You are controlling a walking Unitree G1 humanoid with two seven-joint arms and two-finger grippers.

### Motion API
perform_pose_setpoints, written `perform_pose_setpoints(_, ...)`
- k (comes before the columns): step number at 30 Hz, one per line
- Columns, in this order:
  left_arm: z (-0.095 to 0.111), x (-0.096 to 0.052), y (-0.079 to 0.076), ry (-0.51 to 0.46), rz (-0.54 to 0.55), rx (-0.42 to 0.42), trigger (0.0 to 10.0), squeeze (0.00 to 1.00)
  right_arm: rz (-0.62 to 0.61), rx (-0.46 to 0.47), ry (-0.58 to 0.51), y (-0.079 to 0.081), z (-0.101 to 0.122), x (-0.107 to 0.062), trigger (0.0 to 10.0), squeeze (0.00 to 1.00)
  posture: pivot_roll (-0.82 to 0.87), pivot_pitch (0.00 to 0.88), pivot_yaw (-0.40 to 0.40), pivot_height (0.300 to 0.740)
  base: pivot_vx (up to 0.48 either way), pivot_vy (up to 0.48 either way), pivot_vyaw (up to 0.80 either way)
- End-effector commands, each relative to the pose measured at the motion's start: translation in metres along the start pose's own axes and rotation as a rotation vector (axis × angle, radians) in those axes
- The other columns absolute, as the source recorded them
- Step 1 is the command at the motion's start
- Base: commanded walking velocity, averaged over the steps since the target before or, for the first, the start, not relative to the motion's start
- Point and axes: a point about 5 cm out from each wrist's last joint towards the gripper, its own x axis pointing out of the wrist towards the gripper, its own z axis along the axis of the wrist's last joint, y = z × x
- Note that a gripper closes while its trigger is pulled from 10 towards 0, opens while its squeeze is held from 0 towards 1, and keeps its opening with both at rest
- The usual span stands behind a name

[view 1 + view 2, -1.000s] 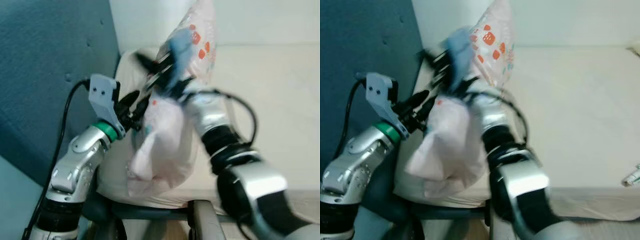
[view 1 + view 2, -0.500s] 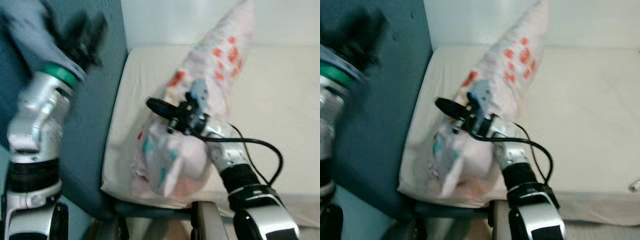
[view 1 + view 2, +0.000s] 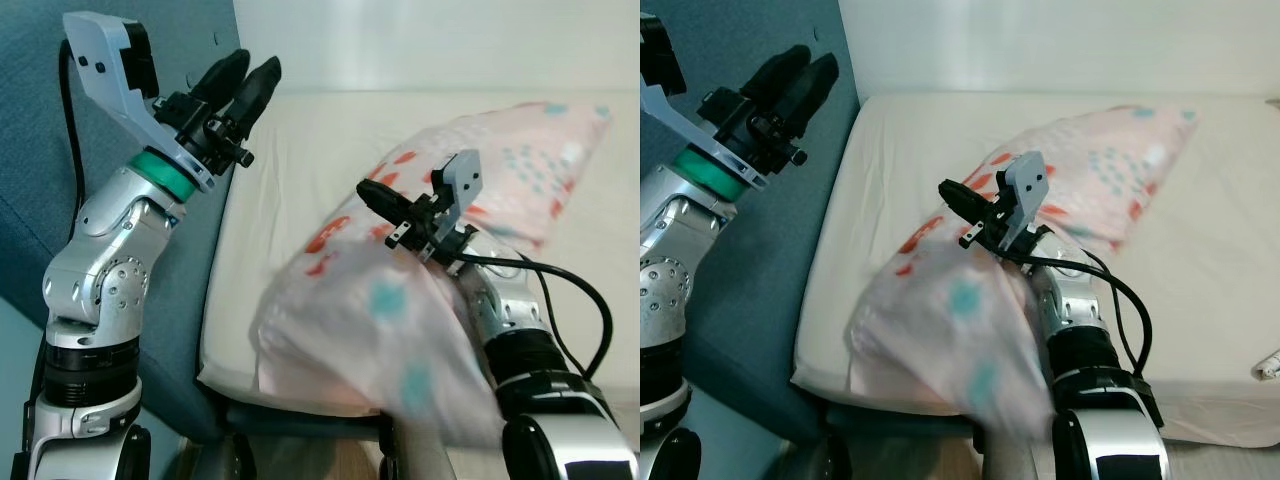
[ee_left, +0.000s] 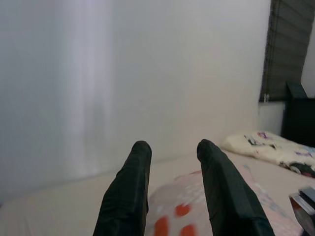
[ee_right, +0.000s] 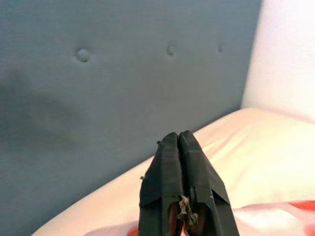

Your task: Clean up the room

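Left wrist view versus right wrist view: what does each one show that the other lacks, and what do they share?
Left wrist view alone: the left gripper open in the air, fingers apart, a white wall, a dark blind and a second, printed pillow farther off. Right wrist view alone: the right gripper shut, fingers pressed together, facing the blue tufted headboard. Both: the pink pillow with red marks and the cream mattress.

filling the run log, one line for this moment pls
left tool: open, raised | right tool: shut on pink patterned pillow | white mattress
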Motion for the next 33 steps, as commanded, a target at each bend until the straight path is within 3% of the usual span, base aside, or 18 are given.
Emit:
perform_pose_setpoints(1, -0.012, -0.006, 0.0, 0.067, 0.015, 0.002, 10.0, 0.0, -0.016, 0.015, -0.067, -0.003, 0.012, -0.006, 10.0, 0.0, -0.06, 0.141, 0.125, 0.571, 0.0, 0.0, 0.0)
perform_pose_setpoints(4, -0.014, -0.007, 0.0, 0.08, 0.024, 0.006, 10.0, 0.0, -0.02, 0.02, -0.083, -0.003, 0.014, -0.007, 10.0, 0.0, -0.06, 0.141, 0.125, 0.571, 0.0, 0.0, 0.0)
perform_pose_setpoints(8, -0.061, -0.025, 0.008, 0.262, 0.21, 0.027, 10.0, 0.0, -0.331, 0.021, -0.181, 0.001, 0.022, -0.025, 10.0, 0.0, -0.09, 0.118, 0.108, 0.571, 0.0, 0.0, 0.0)
perform_pose_setpoints(15, -0.078, -0.031, 0.005, 0.333, 0.239, 0.024, 10.0, 0.0, -0.508, -0.044, -0.117, -0.003, 0.015, -0.04, 10.0, 0.0, -0.1, 0.11, 0.103, 0.576, 0.0, 0.0, 0.0)
perform_pose_setpoints(16, -0.087, -0.034, -0.001, 0.375, 0.244, 0.007, 10.0, 0.0, -0.579, -0.102, -0.128, -0.01, 0.019, -0.05, 10.0, 0.0, -0.11, 0.09, 0.098, 0.585, 0.0, 0.0, 0.0)
perform_pose_setpoints(33, -0.108, -0.037, -0.016, 0.424, 0.262, 0.002, 10.0, 0.0, -0.67, -0.139, -0.105, -0.015, 0.026, -0.056, 10.0, 0.0, -0.12, 0.068, 0.092, 0.646, 0.0, 0.0, 0.0)
